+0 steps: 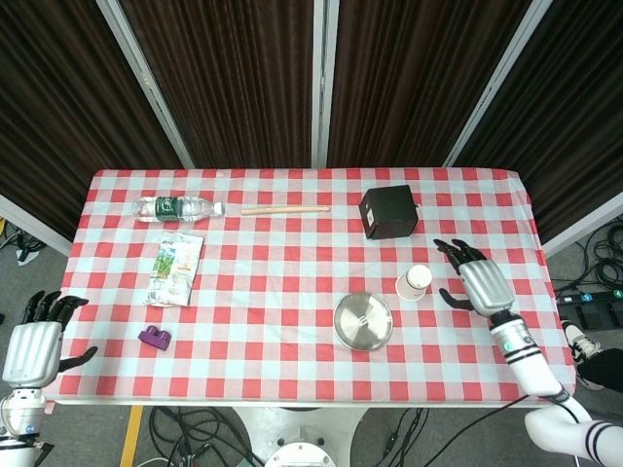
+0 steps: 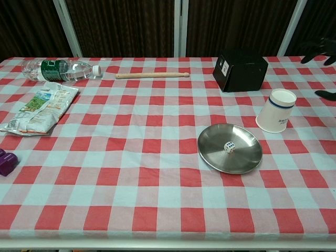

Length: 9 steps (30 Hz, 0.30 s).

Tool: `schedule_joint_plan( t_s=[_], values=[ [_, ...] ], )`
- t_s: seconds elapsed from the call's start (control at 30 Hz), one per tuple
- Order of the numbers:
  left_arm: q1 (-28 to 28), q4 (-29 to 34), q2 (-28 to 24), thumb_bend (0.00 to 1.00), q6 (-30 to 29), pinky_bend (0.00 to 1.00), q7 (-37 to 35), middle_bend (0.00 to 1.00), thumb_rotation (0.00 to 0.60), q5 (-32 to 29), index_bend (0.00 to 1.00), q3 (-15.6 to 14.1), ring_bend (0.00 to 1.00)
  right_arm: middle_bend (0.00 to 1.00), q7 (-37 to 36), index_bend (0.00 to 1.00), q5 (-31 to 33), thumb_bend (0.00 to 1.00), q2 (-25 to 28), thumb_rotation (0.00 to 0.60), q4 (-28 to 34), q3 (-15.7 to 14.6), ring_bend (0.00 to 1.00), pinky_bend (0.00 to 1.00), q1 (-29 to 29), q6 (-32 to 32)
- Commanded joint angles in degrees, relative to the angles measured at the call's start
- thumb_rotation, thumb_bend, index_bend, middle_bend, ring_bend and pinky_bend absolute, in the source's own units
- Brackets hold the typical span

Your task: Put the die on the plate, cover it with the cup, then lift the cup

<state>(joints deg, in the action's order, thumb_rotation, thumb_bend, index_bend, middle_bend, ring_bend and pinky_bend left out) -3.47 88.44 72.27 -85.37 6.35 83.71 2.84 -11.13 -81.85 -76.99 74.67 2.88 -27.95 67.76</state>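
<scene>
A round metal plate lies on the checked cloth at the front right. A small white die rests on it, uncovered. The white paper cup with a blue band stands upside down on the cloth, just right of the plate. My right hand hovers right of the cup, apart from it, fingers spread and empty; the chest view catches only its dark fingertips at the right edge. My left hand hangs off the table's front left corner, fingers apart, holding nothing.
A black box stands behind the cup. A wooden stick, a water bottle and a snack packet lie at the back left. A purple block sits near the front left edge.
</scene>
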Motion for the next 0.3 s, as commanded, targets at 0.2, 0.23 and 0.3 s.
schedule_joint_plan(
  t_s=[0.2,0.23,0.3],
  values=[
    [-0.5,0.1,0.2,0.07,-0.4,0.09,0.4,0.24,0.6,0.9,0.26,0.1,0.13,0.2,0.4,0.08,-1.1,0.24,9.5,0.6,10.4,-2.5,0.08,0.2,14.3,17.3],
    [-0.5,0.2,0.2,0.07,-0.4,0.09,0.6,0.24,0.6,1.0,0.26,0.1,0.13,0.2,0.2,0.08,-1.2,0.24,9.9,0.6,10.8,-2.7,0.08,0.2,15.4,18.5],
    [-0.7,0.6,0.2,0.07,-0.4,0.09,0.8,0.24,0.6,1.2,0.26,0.1,0.13,0.2,-0.5,0.08,-1.5,0.24,10.7,0.6,11.6,-3.3,0.07,0.2,17.5,20.4]
  ],
)
